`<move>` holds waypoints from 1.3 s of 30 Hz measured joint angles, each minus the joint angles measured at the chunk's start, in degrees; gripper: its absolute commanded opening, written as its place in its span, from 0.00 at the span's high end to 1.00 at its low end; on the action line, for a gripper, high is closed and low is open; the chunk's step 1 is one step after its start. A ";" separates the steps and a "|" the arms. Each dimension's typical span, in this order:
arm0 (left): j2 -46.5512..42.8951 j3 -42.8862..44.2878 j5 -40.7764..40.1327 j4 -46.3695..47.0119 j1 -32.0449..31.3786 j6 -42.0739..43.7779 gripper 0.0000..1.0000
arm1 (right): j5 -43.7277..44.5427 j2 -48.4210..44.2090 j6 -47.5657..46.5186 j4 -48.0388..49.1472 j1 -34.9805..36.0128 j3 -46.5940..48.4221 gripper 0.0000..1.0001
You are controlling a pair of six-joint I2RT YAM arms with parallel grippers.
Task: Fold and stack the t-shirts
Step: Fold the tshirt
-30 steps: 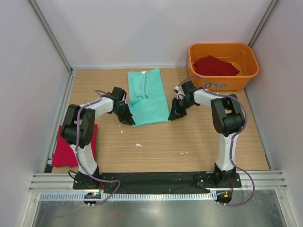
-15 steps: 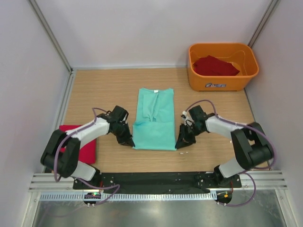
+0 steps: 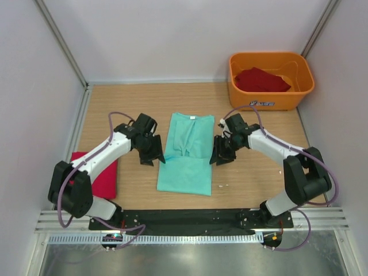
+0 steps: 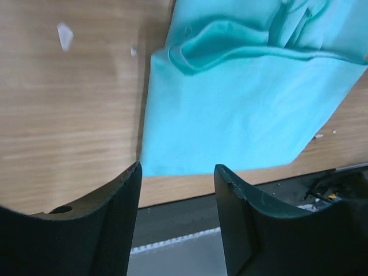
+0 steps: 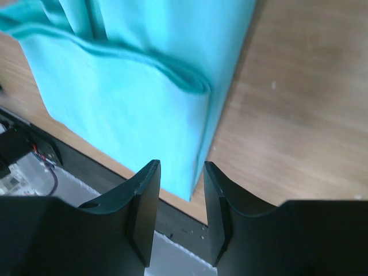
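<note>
The mint-green t-shirt (image 3: 187, 155) lies flat on the wooden table (image 3: 126, 103), folded into a long narrow strip with a cross ridge at mid-length. My left gripper (image 3: 151, 157) hovers at its left edge, open and empty. My right gripper (image 3: 221, 156) hovers at its right edge, open and empty. The left wrist view shows the shirt (image 4: 241, 115) beyond the open gripper (image 4: 177, 167). The right wrist view shows the shirt (image 5: 132, 103) beyond the open gripper (image 5: 181, 164). A folded deep red t-shirt (image 3: 98, 175) lies at the table's left edge. Another red t-shirt (image 3: 261, 80) sits in the tub.
The orange plastic tub (image 3: 270, 103) stands at the back right corner. Small white scraps (image 3: 221, 186) lie near the shirt's near right corner. The black base rail (image 3: 184, 217) runs along the near edge. Grey walls close in the left, back and right sides.
The mint-green shirt was dragged toward the near edge and laid down. Both grippers have let go of its near corners, opened, and moved back to its mid-length.
</note>
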 measured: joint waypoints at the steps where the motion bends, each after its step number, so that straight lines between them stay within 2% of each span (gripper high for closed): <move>1: 1.84 1.73 -0.44 0.39 0.74 1.62 0.45 | 0.15 2.34 -0.37 0.22 0.00 2.71 0.59; 4: 7.34 6.01 -0.66 0.50 3.65 6.43 0.43 | 0.33 8.04 -0.96 1.38 -0.07 7.69 0.59; 9: 15.50 10.73 -0.42 0.66 7.26 12.74 0.41 | 0.52 14.08 -1.01 1.55 -0.07 10.69 0.59; 14: 17.31 11.37 1.60 0.68 7.67 17.05 0.37 | 0.79 15.23 -1.01 1.22 -0.07 10.86 0.59; 25: 20.96 11.37 7.58 3.45 7.61 21.33 0.35 | 0.61 16.87 -0.96 1.33 -0.07 10.95 0.59; 30: 24.30 11.37 9.70 4.50 7.52 21.53 0.37 | 0.61 17.03 -0.94 1.38 -0.07 10.97 0.61; 39: 24.52 11.37 12.04 5.55 7.50 21.70 0.48 | 0.59 17.05 -0.68 1.55 0.57 11.96 0.66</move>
